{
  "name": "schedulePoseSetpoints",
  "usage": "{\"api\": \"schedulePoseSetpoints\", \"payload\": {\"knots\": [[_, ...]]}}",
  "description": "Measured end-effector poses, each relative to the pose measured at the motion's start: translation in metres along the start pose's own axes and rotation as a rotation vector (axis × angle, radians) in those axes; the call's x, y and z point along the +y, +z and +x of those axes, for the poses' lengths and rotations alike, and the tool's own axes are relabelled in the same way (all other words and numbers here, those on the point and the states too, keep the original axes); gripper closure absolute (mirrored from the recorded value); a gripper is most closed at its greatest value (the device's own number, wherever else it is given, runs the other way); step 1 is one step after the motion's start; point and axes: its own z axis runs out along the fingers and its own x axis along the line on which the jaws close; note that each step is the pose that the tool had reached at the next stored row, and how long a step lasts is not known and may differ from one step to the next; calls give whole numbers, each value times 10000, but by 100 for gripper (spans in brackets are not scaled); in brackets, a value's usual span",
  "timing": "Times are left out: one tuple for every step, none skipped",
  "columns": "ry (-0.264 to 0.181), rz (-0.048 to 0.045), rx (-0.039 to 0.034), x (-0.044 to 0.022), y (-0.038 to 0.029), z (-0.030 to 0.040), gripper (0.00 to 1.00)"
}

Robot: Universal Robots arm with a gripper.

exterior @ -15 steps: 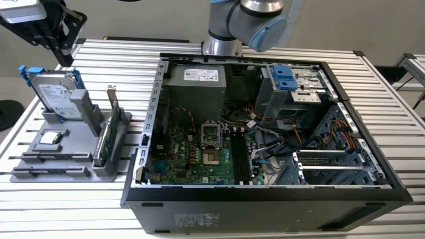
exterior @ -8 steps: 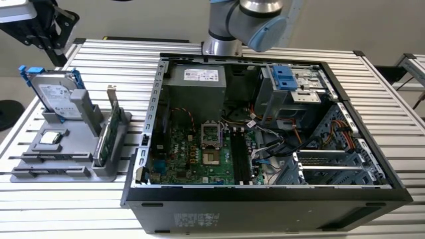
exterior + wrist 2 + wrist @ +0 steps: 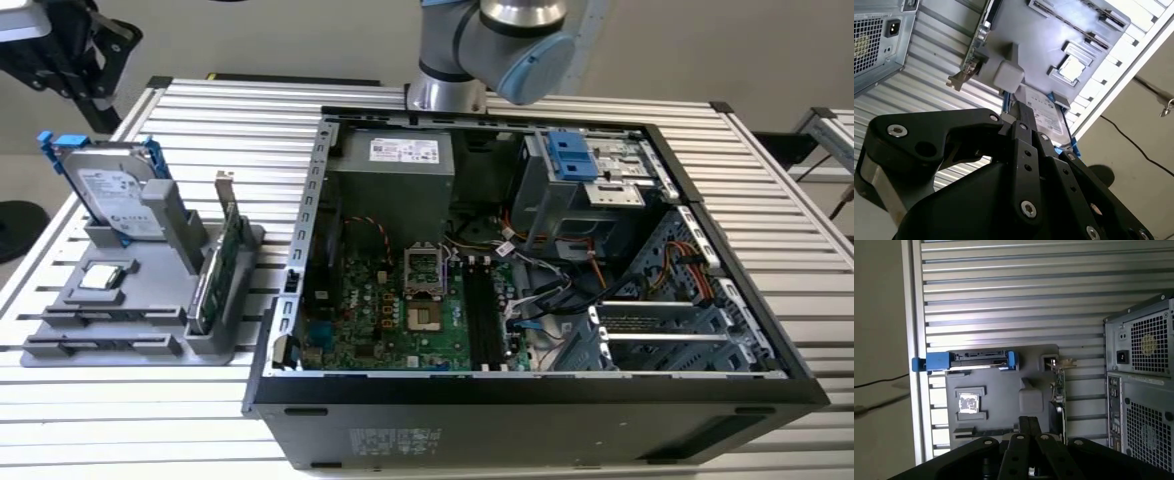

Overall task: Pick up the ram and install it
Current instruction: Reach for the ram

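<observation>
My gripper (image 3: 1029,423), fingers pressed together, faces the gray tray (image 3: 1004,390) at the table (image 3: 1004,290) edge; bare slats beyond. The ram's axis runs along its slot.

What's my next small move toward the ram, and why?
Probably carry the pincer along the grey holder: it hangs shut and empty by the hard drive, while the dark stick that looks like the ram lies at the holder's opposite end.
</observation>
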Motion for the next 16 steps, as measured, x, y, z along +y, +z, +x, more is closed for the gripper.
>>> {"api": "schedulePoseSetpoints", "payload": {"knots": [[0,0,1,-1,0,16,100],[0,0,1,-2,-1,32,100],[-1,0,1,-3,-1,47,100],[-1,0,0,-4,-1,63,100],[-2,0,0,-6,-1,79,100],[-2,0,1,-7,-2,96,100],[-2,0,1,-8,-2,113,100],[-3,0,1,-9,-2,130,100],[-3,0,0,-10,-2,146,100],[-2,1,1,-11,-3,161,100],[-3,-1,0,-12,-3,177,100],[-3,1,1,-13,-4,193,100],[-3,0,0,-14,-3,208,100],[-6,0,1,-15,-4,221,100],[-17,0,2,-16,-4,234,100],[-37,0,3,-17,-4,245,100]]}}
